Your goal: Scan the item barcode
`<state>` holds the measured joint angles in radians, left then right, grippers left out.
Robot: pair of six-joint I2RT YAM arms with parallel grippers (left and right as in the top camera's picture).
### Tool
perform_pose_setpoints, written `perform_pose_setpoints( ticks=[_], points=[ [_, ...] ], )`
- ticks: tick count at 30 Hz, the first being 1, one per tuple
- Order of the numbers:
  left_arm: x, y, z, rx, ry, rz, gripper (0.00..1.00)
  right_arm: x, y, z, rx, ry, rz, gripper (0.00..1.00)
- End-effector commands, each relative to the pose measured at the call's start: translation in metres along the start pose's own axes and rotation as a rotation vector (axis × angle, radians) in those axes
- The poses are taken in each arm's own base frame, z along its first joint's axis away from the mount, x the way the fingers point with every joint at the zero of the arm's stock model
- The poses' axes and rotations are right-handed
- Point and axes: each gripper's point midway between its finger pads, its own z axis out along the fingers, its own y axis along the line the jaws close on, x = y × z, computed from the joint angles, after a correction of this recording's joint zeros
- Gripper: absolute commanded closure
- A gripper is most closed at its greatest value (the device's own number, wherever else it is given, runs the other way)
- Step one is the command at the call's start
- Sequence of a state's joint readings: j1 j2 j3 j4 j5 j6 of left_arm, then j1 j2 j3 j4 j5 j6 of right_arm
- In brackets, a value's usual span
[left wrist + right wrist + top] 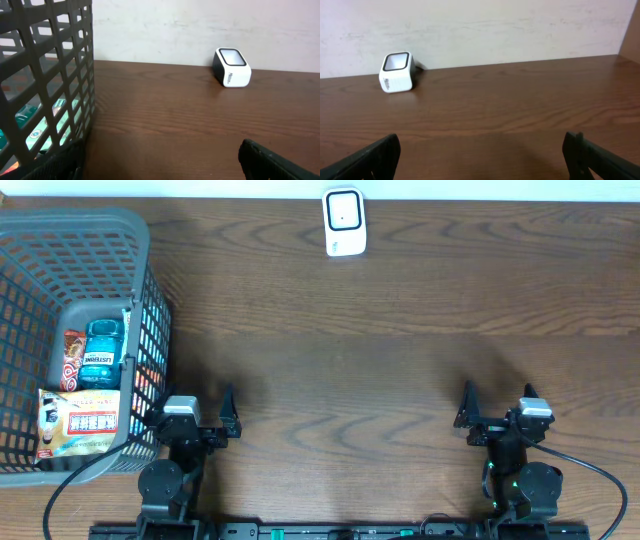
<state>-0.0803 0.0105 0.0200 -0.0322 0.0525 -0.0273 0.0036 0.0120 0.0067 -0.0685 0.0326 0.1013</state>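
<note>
Both arms are raised well off the table at its near edge, and neither has hold of anything. The left gripper (195, 408) has its jaws spread as wide as they go, with only bare wood between them. The right gripper (497, 412) is the same: jaws wide apart and empty.

The goods are all in the grey mesh basket (140, 240), which stands hard by the left gripper's left side. In the left wrist view its wall fills the left of the frame, just beside that gripper's left finger. Down inside it, ahead and to the left of the left gripper, lies a teal Listerine mouthwash bottle (100, 352) with a red packet (72, 358) touching its left side. A flat packet (80, 420) lies label up nearer the gripper, level with it on its left. Whether a barcode faces up on any of them is too small to tell.

The white barcode scanner (344, 222) stands well apart from both grippers, at the far edge of the tabletop by the pale wall (520, 25). It is ahead and to the right of the left gripper, and ahead and to the left of the right one, its dark-rimmed window tilted upward.
</note>
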Motion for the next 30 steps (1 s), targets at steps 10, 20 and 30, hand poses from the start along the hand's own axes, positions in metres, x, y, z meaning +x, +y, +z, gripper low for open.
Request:
perform_pose_setpoints(
  ticks=[10,20,30],
  points=[
    [0.015,-0.007,0.001,0.042,0.047,-0.013,0.02,0.000,-0.004,0.000,0.013,-0.002,-0.008,0.01],
    [0.003,-0.012,-0.002,0.065,0.024,-0.013,0.02,0.000,-0.004,0.000,0.013,-0.003,-0.008,0.01],
    [-0.070,-0.059,-0.022,0.311,-0.027,-0.077,0.02,0.000,-0.004,0.000,0.013,-0.003,-0.008,0.01]
  ],
)
